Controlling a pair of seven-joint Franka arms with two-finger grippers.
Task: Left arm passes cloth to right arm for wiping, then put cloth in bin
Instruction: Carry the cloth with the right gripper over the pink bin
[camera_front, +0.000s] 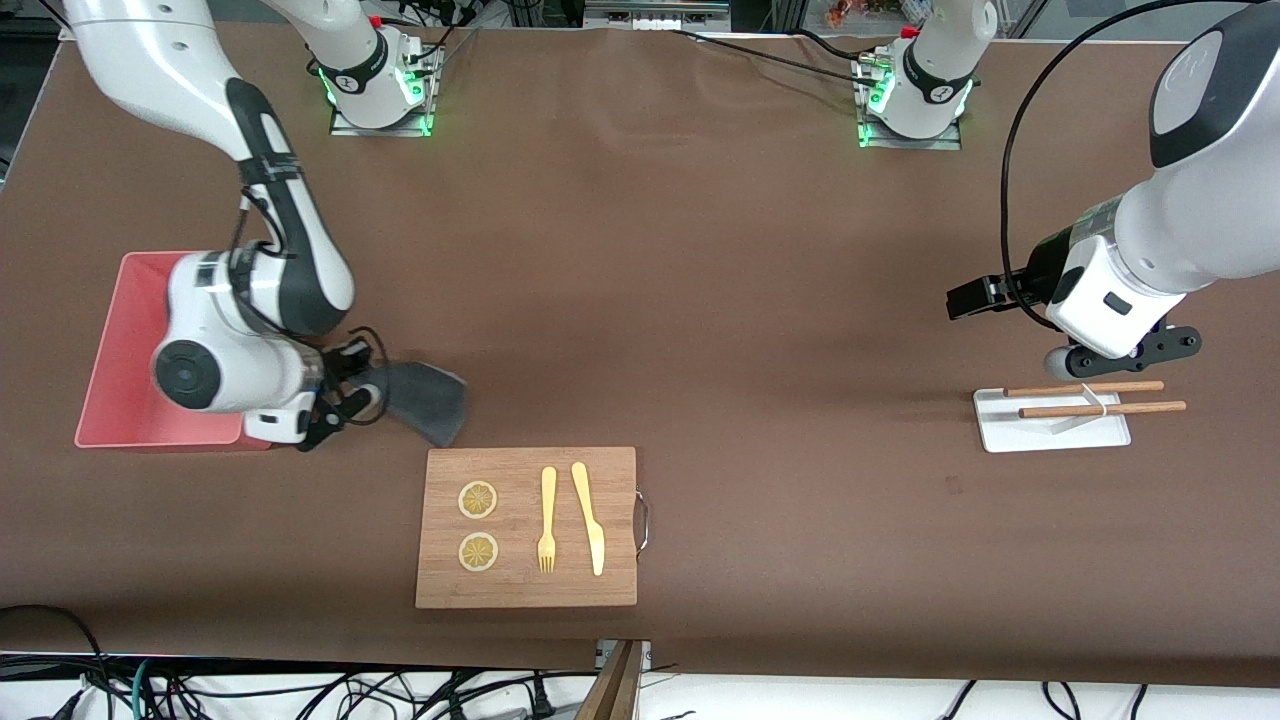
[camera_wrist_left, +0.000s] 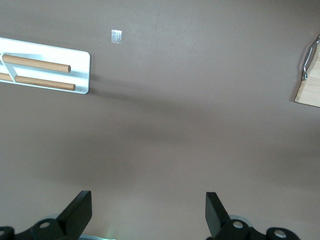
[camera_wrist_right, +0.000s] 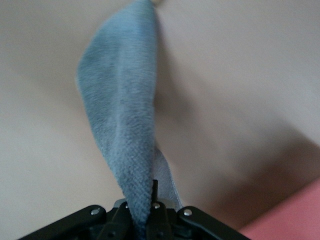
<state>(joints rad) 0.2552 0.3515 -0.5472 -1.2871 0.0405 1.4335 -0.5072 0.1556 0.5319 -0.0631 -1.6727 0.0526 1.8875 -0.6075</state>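
Note:
My right gripper (camera_front: 362, 392) is shut on the dark grey cloth (camera_front: 428, 400) and holds it low over the brown table, between the pink bin (camera_front: 115, 350) and the wooden cutting board (camera_front: 527, 528). In the right wrist view the cloth (camera_wrist_right: 122, 130) hangs from the closed fingers (camera_wrist_right: 159, 197), and a corner of the bin (camera_wrist_right: 295, 215) shows. My left gripper (camera_wrist_left: 148, 212) is open and empty, up over the table beside the white tray, at the left arm's end (camera_front: 1075, 360).
The cutting board carries two lemon slices (camera_front: 478, 500), a yellow fork (camera_front: 547, 518) and a yellow knife (camera_front: 588, 515). A small white tray (camera_front: 1052, 420) with two wooden sticks lies under the left arm. It also shows in the left wrist view (camera_wrist_left: 82, 75).

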